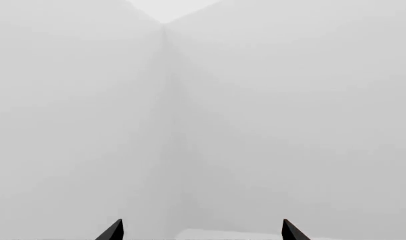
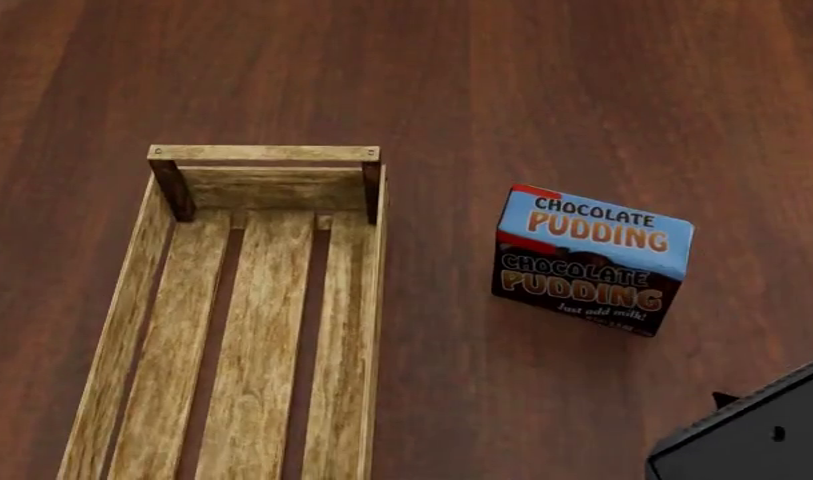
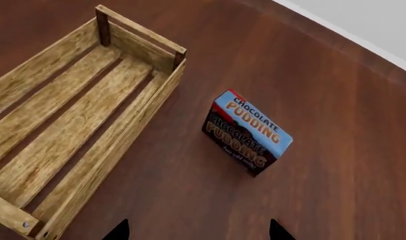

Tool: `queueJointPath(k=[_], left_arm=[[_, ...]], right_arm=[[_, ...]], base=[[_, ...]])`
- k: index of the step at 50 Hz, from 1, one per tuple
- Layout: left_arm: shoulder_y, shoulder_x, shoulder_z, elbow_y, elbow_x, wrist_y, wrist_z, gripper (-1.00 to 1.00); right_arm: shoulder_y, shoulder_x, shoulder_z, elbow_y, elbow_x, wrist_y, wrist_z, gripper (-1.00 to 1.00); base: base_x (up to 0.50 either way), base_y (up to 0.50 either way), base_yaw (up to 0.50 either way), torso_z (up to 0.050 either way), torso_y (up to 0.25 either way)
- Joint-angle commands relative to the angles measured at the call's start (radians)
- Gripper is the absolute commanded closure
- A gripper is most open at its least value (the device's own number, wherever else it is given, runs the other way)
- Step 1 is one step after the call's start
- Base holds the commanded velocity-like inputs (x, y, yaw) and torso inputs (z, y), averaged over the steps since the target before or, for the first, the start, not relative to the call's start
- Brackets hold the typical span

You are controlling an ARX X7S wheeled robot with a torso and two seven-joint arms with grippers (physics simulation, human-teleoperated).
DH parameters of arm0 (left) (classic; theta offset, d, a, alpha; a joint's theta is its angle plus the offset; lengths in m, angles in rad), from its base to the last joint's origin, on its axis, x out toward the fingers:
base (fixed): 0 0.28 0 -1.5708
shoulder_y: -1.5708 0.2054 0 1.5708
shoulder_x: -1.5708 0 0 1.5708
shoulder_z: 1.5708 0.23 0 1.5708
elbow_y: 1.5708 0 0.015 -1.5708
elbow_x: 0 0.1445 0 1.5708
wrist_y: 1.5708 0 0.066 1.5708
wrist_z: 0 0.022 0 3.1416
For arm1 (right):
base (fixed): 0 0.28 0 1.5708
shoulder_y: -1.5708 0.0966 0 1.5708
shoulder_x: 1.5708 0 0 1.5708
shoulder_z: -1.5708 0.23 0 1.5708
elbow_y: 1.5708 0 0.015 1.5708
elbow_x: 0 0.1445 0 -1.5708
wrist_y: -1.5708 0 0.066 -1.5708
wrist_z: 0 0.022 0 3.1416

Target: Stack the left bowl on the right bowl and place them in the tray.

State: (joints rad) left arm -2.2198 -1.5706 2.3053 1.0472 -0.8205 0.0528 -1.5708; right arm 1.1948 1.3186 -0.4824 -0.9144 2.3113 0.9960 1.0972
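Light-wood tray (image 2: 259,300) lies empty beside the pudding box (image 2: 593,258), no bowls visible; both jaws spread, holding nothing.

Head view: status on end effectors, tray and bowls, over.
Both end effectors open, holding nothing. Tray empty on the table; no bowls in any view. Chocolate pudding box stands right of the tray, apart from it.

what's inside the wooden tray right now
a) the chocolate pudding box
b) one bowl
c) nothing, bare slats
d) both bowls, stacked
c: in the head view the tray shows only its bare slatted bottom, while the chocolate pudding box stands on the table outside it, and no bowl is in view.
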Motion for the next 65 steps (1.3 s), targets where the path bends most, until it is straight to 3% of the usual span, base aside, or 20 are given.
queueJointPath(k=[1,15,29,48,60,65], left_arm=[[0.025,0.000,-0.020,0.000,-0.003,0.008,0.000,-1.00],[0.056,0.000,-0.029,0.000,0.010,0.028,0.000,-1.00],[0.074,0.000,-0.045,0.000,0.006,0.035,0.000,-1.00],[0.107,0.000,-0.056,0.000,0.021,0.056,0.000,-1.00],[0.120,0.000,-0.067,0.000,0.018,0.058,0.000,-1.00],[0.124,0.000,-0.073,0.000,0.013,0.059,0.000,-1.00]], right_arm=[[-0.143,0.062,0.012,-0.034,-0.086,-0.020,-0.114,-1.00],[-0.377,0.029,-0.042,-0.061,-0.303,-0.092,-0.187,-1.00],[-0.616,0.090,-0.085,-0.087,-0.516,-0.217,-0.281,-1.00],[-0.705,-0.012,-0.162,-0.051,-0.626,-0.174,-0.286,-1.00],[-0.865,0.112,-0.181,-0.052,-0.812,-0.312,-0.452,-1.00],[-0.855,0.048,-0.204,-0.030,-0.828,-0.245,-0.442,-1.00]], base=[[0.00,0.00,0.00,0.000,0.000],[0.00,0.00,0.00,0.000,0.000],[0.00,0.00,0.00,0.000,0.000],[0.00,0.00,0.00,0.000,0.000],[0.00,0.00,0.00,0.000,0.000],[0.00,0.00,0.00,0.000,0.000]])
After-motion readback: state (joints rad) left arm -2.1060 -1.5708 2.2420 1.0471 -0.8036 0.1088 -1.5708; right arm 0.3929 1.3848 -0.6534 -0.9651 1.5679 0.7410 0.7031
